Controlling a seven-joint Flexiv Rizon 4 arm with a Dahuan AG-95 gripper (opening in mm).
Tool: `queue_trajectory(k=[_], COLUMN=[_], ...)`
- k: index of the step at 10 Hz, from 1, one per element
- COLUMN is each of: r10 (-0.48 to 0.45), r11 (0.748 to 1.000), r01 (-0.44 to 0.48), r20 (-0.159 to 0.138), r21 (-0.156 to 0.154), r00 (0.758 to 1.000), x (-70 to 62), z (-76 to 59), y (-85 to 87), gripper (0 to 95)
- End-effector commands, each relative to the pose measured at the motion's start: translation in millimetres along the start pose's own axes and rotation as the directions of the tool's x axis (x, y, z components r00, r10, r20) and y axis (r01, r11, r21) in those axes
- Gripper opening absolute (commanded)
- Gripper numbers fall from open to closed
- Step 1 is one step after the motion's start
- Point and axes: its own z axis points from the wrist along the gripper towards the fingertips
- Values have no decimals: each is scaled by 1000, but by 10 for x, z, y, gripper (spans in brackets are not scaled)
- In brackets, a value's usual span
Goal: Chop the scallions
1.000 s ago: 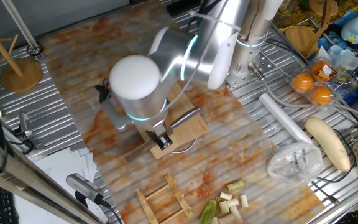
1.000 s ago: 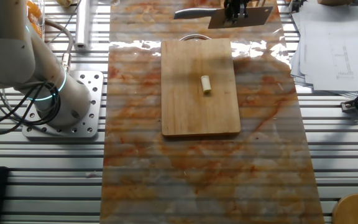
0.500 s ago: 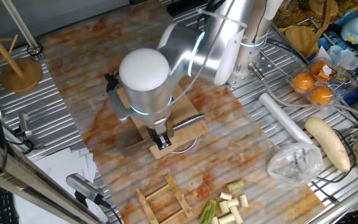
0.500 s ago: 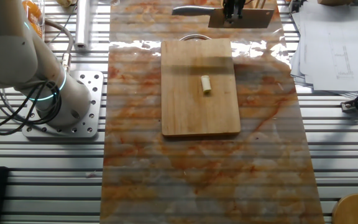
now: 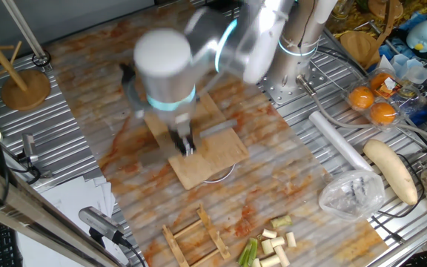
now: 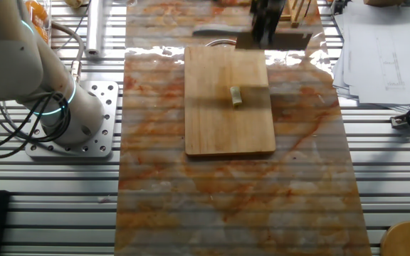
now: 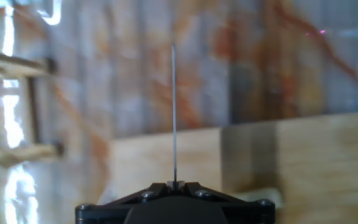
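End effector: the black two-finger end effector (image 6: 265, 28), blurred, clamps a steel cleaver (image 6: 280, 39) edge-on.
Scallion: one short pale cream scallion segment (image 6: 236, 96) lies just below it on the rectangular wooden cutting board (image 6: 228, 124).
Counter: marbled orange-white counter (image 6: 226, 199) beneath.

Table (image 6: 155, 199): we see ribbed metal under a marbled orange-white mat.
Cutting board (image 6: 219, 128): flat on the mat, mid-table.
Scallions (image 5: 273, 241): cut pieces heaped near the mat's edge, beside a wooden rack (image 5: 191, 237).
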Motion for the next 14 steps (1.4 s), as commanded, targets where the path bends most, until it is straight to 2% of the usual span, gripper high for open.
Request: queue_trajectory(k=[1,4,7,8,14], r10=[-57,-108,-114,-116,-130], r11=[998,994,994,993,991], r01=[57,108,114,116,130], r20=[3,6,21,28,29], r21=[-2,0,0,-7,-2], r00=[998,994,993,993,991], x=[83,196,331,344,341], z=[112,217,320,341,473], y=[-340,-521,-514,-511,-520], gripper=[0,0,0,0,0])
